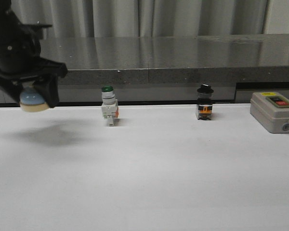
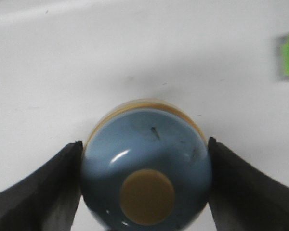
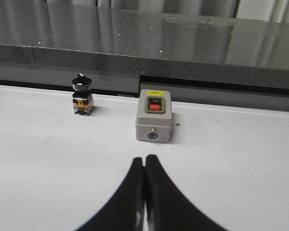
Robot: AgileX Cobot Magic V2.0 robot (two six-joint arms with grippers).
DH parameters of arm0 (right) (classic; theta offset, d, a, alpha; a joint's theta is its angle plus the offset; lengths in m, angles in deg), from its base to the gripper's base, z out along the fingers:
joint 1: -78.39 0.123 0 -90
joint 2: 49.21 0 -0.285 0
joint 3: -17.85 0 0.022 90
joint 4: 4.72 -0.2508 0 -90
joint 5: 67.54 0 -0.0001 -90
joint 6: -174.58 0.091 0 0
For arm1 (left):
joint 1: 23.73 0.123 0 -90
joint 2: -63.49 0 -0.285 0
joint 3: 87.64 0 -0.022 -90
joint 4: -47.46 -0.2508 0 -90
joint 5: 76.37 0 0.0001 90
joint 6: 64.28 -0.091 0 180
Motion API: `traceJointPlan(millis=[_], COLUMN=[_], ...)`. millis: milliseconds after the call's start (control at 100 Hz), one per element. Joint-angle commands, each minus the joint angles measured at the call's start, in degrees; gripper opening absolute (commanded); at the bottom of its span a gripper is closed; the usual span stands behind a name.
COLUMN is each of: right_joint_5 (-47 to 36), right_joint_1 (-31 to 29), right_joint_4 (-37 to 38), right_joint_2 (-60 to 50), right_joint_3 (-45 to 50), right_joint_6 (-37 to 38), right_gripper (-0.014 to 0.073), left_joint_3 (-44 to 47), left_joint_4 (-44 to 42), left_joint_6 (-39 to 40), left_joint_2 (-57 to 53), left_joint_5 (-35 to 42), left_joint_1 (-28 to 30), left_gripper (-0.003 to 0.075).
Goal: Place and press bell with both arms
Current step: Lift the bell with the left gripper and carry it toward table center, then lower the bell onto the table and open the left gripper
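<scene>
Above table [image 1: 144,183], left arm [image 1: 14,53] fingers [image 2: 48,187] clamp bell [image 2: 147,166].

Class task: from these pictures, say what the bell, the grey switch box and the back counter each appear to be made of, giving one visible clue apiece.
Bell: probably glossy painted metal or hard plastic; its blue dome shows a sharp highlight. Grey switch box: likely matt moulded plastic, possibly painted metal; even dull grey, rounded corners. Back counter: seemingly polished speckled stone or an imitation; it mirrors the curtains.

Bell [image 2: 145,163] in my left fingers [image 2: 36,195] looks glossy and smooth; table [image 1: 159,178] is matt white; back ledge [image 1: 183,53] polished stone.
</scene>
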Motion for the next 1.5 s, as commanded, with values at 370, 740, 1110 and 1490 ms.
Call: traceJointPlan(millis=[370, 740, 1110, 1490], right_joint_5=[-4.05, -4.05, -4.05, -4.05], right_joint_1=[0.11, 0.11, 0.11, 0.11], right_joint_4=[0.01, 0.01, 0.01, 0.01], right_joint_2=[-0.51, -0.51, -0.51, -0.51], right_joint_3=[-0.98, -0.98, -0.98, -0.98], right_joint_6=[-0.32, -0.32, -0.32, -0.32], right_gripper=[-0.0059, -0.0059, -0.0059, -0.0059], left_joint_3=[-2.05, -2.13, -2.39, -2.39], left_joint_4=[0.59, 0.97, 1.54, 2.54], left_joint_6=[-0.16, -0.16, -0.16, -0.35], left_joint_2=[-5.81, 3.49, 6.78, 6.78], left_joint_5=[4.19, 7.86, 7.75, 7.51], left_joint_1=[-18.53, -25.58, -26.25, -26.25], left_gripper=[0.0219, 0.0221, 0.0272, 0.0545])
